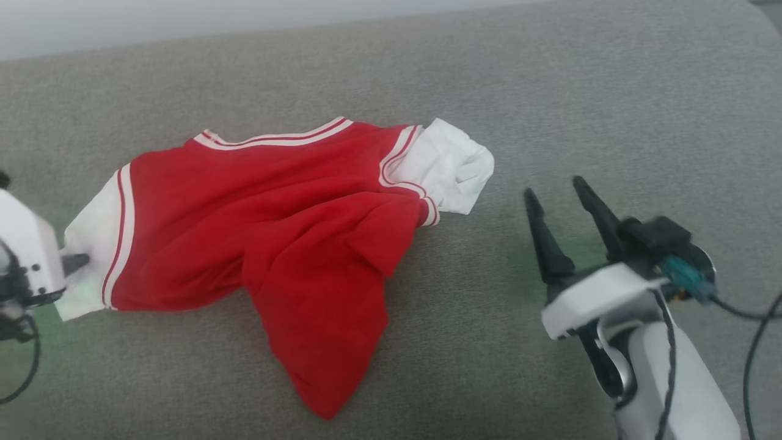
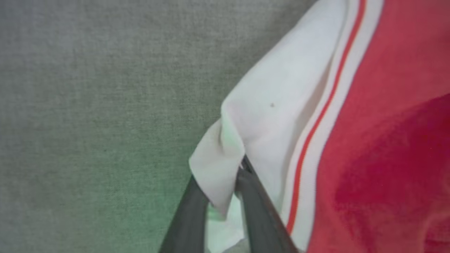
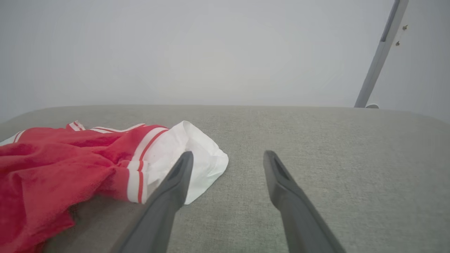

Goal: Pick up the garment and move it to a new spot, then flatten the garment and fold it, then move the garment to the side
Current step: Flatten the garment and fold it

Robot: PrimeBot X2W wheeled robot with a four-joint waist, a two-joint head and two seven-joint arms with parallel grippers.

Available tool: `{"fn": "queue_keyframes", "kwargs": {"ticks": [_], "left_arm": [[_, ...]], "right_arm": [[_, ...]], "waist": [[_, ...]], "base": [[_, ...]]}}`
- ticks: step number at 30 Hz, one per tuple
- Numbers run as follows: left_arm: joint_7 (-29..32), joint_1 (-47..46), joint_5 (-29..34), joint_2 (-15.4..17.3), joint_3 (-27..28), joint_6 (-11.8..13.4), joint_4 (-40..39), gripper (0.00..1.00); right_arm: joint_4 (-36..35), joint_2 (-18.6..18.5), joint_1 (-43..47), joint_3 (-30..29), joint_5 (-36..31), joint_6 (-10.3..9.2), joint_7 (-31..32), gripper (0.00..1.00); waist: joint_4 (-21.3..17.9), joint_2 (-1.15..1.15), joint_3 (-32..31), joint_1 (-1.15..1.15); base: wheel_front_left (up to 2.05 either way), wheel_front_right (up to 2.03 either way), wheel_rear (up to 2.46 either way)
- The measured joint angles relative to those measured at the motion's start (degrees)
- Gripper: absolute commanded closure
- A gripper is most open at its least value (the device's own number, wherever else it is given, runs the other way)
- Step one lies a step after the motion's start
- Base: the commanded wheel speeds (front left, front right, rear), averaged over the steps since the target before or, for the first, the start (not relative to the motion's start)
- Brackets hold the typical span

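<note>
While the red shirt lies bunched in the middle of the grey fabric surface, with its hem twisted toward the robot, the job is probably to spread it flat. That works best by holding one sleeve on each side and drawing them apart evenly, low over the surface.

On the left, the pale wrist sits low at the shirt's white left sleeve, pointing inward. The left fingers are set narrowly, with a fold of sleeve cuff lying between them. The blurred wrist view doesn't show whether they pinch it, so that grip should be secured first.

On the right, the forearm rises from the lower corner. The right fingers are spread wide and empty above the surface, near the crumpled right sleeve but not touching it. They need to reach over to its cuff.
</note>
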Motion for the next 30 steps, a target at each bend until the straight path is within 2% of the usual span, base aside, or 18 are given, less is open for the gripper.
{"fn": "queue_keyframes", "kwargs": {"ticks": [7,14,24,30], "left_arm": [[-1.78,-1.57,0.49,-2.58,-1.33,-0.05,-0.48,1.00],[-3.26,-2.80,0.66,-5.66,-3.05,-0.05,-0.92,1.00],[-4.24,-4.05,0.12,-7.60,-4.97,-0.05,-2.20,1.00],[-4.85,-4.73,-0.60,-7.78,-5.75,-0.05,-2.83,1.00]], "right_arm": [[4.92,0.01,-6.21,1.97,2.14,0.00,9.39,0.00],[13.91,0.04,-16.03,1.60,1.13,0.00,23.51,0.00],[26.08,-0.51,-26.11,-0.22,-1.55,0.00,41.46,0.00],[32.64,-0.44,-31.73,-0.04,-1.14,0.00,49.74,0.00]], "waist": [[2.49,0.00,0.64,0.00],[6.29,0.00,0.75,0.00],[10.03,0.00,1.35,0.00],[11.07,0.00,2.22,0.00]], "base": [[0.00,0.00,0.00],[0.00,0.00,0.00],[0.00,0.00,0.00],[0.00,0.00,0.00]]}}
